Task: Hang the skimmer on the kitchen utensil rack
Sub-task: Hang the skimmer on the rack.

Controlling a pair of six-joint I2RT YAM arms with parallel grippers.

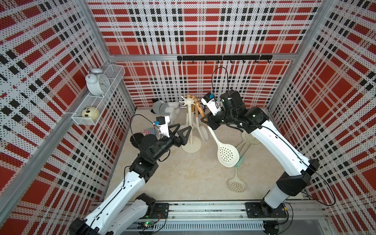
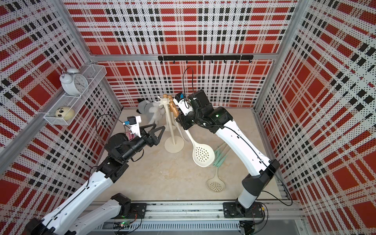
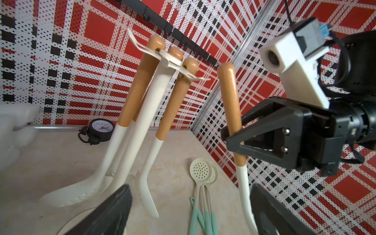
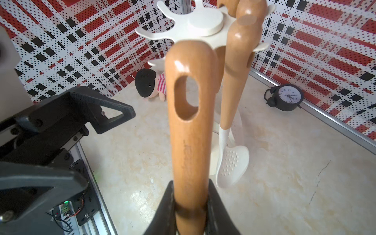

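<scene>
Wooden-handled skimmer [image 1: 225, 154] is hanging in the air just beside the kitchen utensil rack [image 1: 193, 148], not yet on a prong. The right fingers [image 4: 162, 217] are clamping its handle, w/ the cream perforated head dangling above the surface [image 1: 183, 183]. In the left wrist view the handle's rounded top is standing close to the tip of one crown prong but apart from it. In the right wrist view the handle's hanging hole is facing the cam, w/ the crown sitting behind it. Three other wooden-handled utensils [image 3: 141, 81] are already hanging off the crown, heads drooping round the pole toward the disc base. The left fingers [image 3: 109, 213] are standing wide apart & gripping nothing, hovering next to the pole on the side away from the skimmer. More skimmers are lying flat on the surface: a small cream one [image 1: 237, 184] nr the front & a bunch w/ green handles [image 2: 220, 154] partly under the right arm. Black hook rail [image 1: 223, 58] is running along the back wall, a white alarm clock [image 1: 97, 82] is sitting in a wire shelf, a black clock [image 4: 288, 97] is resting by the foot of a wall & a grey plush [image 1: 164, 106] is lying nr the rack
</scene>
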